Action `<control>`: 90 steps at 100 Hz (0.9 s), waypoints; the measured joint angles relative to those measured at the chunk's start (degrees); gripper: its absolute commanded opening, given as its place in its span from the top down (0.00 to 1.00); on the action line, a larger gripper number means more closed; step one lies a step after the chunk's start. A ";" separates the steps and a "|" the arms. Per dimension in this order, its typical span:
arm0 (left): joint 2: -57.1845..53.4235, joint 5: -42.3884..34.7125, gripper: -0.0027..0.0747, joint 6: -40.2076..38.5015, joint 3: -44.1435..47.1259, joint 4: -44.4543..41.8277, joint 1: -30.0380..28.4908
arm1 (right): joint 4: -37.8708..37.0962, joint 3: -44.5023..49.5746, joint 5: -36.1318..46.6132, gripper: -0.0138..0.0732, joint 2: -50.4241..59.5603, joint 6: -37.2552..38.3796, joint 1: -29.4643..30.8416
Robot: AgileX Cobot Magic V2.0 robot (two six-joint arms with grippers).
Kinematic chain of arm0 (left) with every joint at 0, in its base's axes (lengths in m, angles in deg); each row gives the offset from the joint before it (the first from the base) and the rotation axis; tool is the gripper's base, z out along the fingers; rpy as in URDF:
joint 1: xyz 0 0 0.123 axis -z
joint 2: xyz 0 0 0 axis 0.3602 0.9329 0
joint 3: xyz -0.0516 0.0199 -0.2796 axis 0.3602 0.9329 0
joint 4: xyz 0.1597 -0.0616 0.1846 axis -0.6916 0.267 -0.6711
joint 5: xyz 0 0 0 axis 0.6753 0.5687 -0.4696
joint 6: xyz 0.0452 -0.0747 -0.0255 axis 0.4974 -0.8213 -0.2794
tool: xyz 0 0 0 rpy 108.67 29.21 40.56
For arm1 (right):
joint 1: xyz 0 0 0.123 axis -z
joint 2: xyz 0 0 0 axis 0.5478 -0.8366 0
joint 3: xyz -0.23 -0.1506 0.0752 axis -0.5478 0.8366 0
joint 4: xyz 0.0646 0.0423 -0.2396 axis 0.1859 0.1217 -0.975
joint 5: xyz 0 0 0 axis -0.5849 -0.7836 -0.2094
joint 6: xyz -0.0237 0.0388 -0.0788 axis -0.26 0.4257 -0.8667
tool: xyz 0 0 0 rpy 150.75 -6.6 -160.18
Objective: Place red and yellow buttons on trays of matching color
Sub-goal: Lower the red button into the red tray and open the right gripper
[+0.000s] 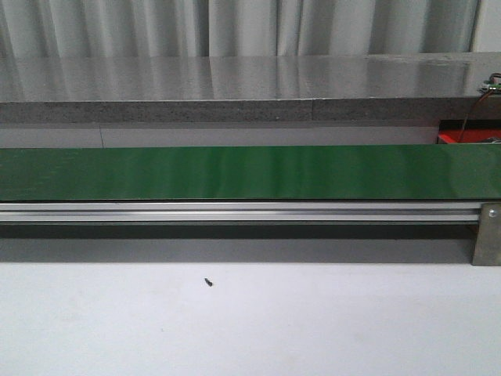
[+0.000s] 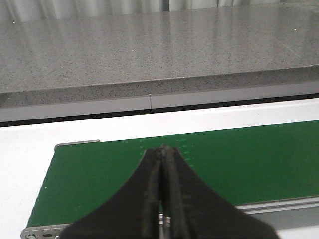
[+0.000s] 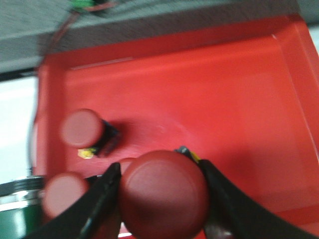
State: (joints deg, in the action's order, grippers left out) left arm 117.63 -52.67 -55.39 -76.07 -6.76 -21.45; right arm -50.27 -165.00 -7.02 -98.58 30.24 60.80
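Note:
In the right wrist view my right gripper [image 3: 160,172] is shut on a red button [image 3: 163,194], held over the red tray [image 3: 224,94]. At least three more red buttons lie in that tray, one [image 3: 83,128] on its side with a black base, another [image 3: 65,194] near the tray's edge. A corner of the red tray [image 1: 467,138] shows at the far right of the front view, behind the belt. My left gripper [image 2: 163,152] is shut and empty over the green conveyor belt [image 2: 249,159]. No yellow button or yellow tray is in view.
The green belt [image 1: 250,172] runs across the front view on an aluminium rail [image 1: 235,210]. Behind it lies a grey stone counter [image 1: 235,86]. A small dark speck [image 1: 208,282] sits on the white table in front. Wires [image 3: 84,7] hang beyond the tray.

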 measured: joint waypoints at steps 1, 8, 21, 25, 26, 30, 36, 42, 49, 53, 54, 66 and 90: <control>0.00 0.00 0.99 0.00 0.00 0.00 0.00 | 0.00 -0.13 0.03 0.55 -0.54 0.00 0.21; 0.00 -0.10 0.99 0.00 0.00 0.00 0.00 | 0.00 -0.51 1.07 0.55 -3.05 0.00 1.07; 0.00 -0.10 0.99 0.00 0.00 0.00 0.00 | 0.00 -0.65 3.40 0.55 -6.97 0.00 1.66; 0.00 -0.10 0.99 0.00 0.00 0.00 0.00 | 0.00 -0.65 4.01 0.55 -8.11 0.00 1.66; 0.00 -0.10 0.99 0.00 0.00 0.00 0.00 | 0.00 -0.65 4.09 0.55 -8.48 0.00 1.66; 0.00 -0.10 0.99 0.00 0.00 0.00 0.00 | 0.00 -0.65 4.63 0.55 -9.32 0.00 1.66; 0.00 -0.10 0.99 0.00 0.00 0.00 0.00 | 0.00 -0.68 4.92 0.55 -10.73 0.00 1.66; 0.00 -0.10 0.99 0.00 0.00 0.00 0.00 | 0.00 -0.78 5.14 0.55 -11.88 0.00 1.66; 0.00 -0.10 0.99 0.00 0.00 0.00 0.00 | 0.00 -0.88 5.14 0.55 -12.83 0.00 1.66; 0.00 -0.10 0.99 0.00 0.00 0.00 0.00 | 0.00 -0.88 5.14 0.55 -13.25 0.00 1.66; 0.00 -0.10 0.99 0.00 0.00 0.00 0.00 | 0.00 -0.88 5.14 0.55 -13.35 0.00 1.66; 0.00 -0.10 0.99 0.00 0.00 0.00 0.00 | 0.27 -1.20 5.26 0.55 -13.86 0.00 1.66; 0.00 -0.10 0.99 0.00 0.00 0.09 0.00 | 0.85 -1.60 4.95 0.34 -14.58 0.00 1.66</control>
State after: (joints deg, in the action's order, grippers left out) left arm 117.63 -52.77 -55.39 -76.07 -6.67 -21.45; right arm -49.42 -166.61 -2.08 -113.16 30.24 62.46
